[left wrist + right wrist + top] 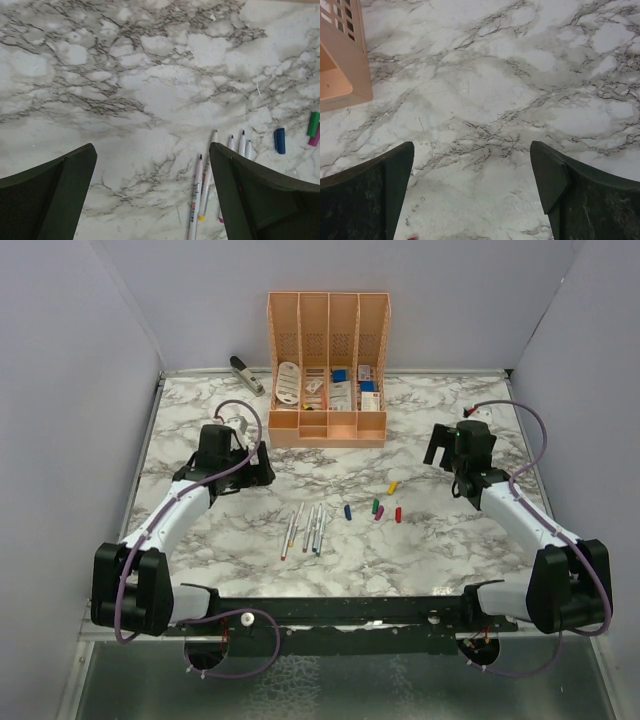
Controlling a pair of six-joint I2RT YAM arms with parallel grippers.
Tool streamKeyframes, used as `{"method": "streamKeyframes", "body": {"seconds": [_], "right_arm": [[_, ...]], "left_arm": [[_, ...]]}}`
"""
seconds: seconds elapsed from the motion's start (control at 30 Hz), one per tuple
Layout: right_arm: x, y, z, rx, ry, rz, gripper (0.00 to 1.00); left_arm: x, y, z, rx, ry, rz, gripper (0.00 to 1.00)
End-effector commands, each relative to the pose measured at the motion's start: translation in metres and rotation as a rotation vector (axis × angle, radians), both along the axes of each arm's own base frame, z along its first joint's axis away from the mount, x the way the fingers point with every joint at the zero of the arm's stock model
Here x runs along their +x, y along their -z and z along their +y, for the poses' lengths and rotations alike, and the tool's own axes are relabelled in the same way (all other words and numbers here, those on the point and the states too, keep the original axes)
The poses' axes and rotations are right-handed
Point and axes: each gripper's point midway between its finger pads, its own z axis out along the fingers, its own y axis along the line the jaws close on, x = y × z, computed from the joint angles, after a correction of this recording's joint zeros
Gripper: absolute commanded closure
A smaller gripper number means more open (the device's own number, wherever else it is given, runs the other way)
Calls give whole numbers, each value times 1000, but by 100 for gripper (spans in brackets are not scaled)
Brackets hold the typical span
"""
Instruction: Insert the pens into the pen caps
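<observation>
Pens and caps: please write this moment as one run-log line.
stage: no pen capped | pens: lying together | pen caps: loose, right of pens | left gripper: open, empty | right gripper: open, empty

White desk (450, 540) with grey marble veining, peach organiser (327, 370), pale grey-white pens (309, 527), pen caps (375, 506) yellow, blue, green, magenta, red

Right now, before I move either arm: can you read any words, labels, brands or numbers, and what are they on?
No text can be read in any view.
Pen: red print on the barrel, too blurred to read.
Packs in the organizer: labels too small to read.
Blue cap: no print shows.
</observation>
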Motion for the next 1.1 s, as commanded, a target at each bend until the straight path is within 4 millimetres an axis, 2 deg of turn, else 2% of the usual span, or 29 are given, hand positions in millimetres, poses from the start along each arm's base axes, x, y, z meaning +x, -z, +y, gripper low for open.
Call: {"method": "streamKeyframes", "body": {"seconds": [0.0, 0.13, 0.37, 0.53, 0.67, 0.7, 0.87, 1.07], "right_arm": [[-8, -2, 10, 65, -28, 11, 1], [-12, -8, 13, 89, -39, -10, 0], [-18, -20, 21, 133, -69, -36, 7], [-21, -23, 23, 139, -80, -36, 10], [-23, -23, 21, 136, -75, -32, 12], [-23, -22, 21, 137, -74, -30, 12], [-29, -20, 27, 167, -98, -24, 14], [-41, -14, 31, 196, -103, 2, 23]], "left_arm": [[-26, -17, -26, -40, 34, 21, 1], [-47, -10, -30, 18, -5, 50, 1], [-83, 5, -40, 194, 6, 126, 1], [-87, 10, -40, 406, -7, 186, 1], [-80, 13, -46, 410, -33, 200, 1], [-78, 13, -48, 406, -37, 200, 4], [-79, 17, -58, 374, -24, 235, 29], [-96, 29, -64, 324, -9, 309, 37]]}}
